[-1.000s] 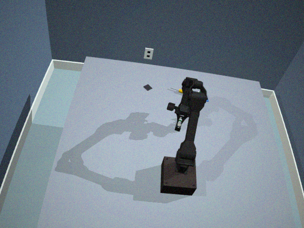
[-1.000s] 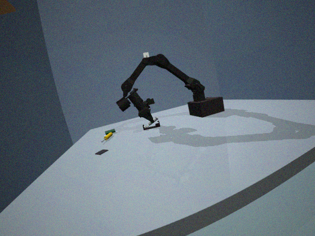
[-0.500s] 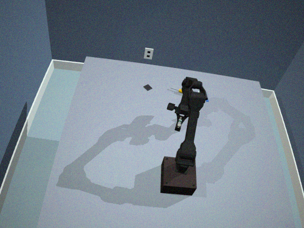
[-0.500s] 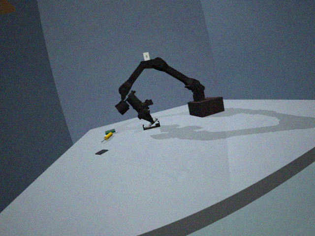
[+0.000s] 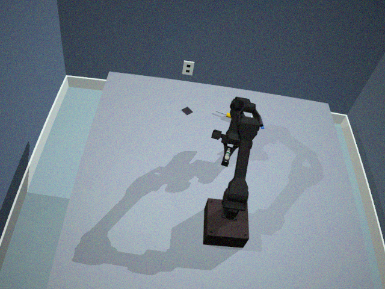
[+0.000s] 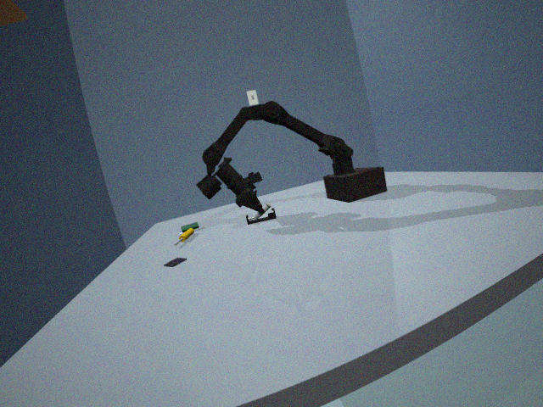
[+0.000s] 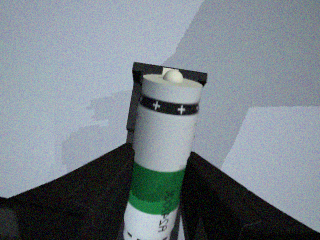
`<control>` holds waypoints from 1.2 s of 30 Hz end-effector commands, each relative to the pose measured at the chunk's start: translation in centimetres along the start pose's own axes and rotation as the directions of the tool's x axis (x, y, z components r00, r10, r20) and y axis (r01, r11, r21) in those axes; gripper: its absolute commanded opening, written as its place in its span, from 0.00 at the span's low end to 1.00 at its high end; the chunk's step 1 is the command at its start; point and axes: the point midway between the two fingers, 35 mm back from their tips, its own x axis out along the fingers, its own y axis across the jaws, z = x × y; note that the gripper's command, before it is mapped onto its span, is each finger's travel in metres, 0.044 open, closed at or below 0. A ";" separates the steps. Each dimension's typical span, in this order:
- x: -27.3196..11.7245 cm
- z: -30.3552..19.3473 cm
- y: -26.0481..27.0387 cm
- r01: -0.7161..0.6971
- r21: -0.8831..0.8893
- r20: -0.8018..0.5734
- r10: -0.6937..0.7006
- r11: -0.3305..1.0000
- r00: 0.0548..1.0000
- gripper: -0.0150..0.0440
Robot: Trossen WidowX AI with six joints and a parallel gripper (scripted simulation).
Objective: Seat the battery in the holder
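One battery (image 5: pixel 227 153) (image 6: pixel 265 209) (image 7: pixel 163 155), white with one green band, is gripped between the two fingers (image 5: pixel 230 145) (image 6: pixel 262 210) and tilted over one black holder (image 5: pixel 225 163) (image 6: pixel 262 219) (image 7: pixel 132 107), its terminal end raised near the holder's end wall, not lying flat. The holder sits on one worktop (image 5: pixel 139 124) (image 6: pixel 285 306) (image 7: pixel 60 60); whether the battery's lower end touches the spring cannot be told. Well apart on the worktop: one yellow-handled screwdriver (image 5: pixel 228 115) (image 6: pixel 187 235), one green cylinder (image 6: pixel 189 226) just beside it, one dark flat square (image 5: pixel 187 110) (image 6: pixel 175 262).
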 end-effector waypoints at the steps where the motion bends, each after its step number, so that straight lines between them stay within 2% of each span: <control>1: 0.0 -0.4 0.0 -0.001 -0.003 0.000 0.001 1.000 1.000 0.36; 36: -0.8 -1.8 0.0 -0.002 -0.002 0.004 0.002 1.000 1.000 0.36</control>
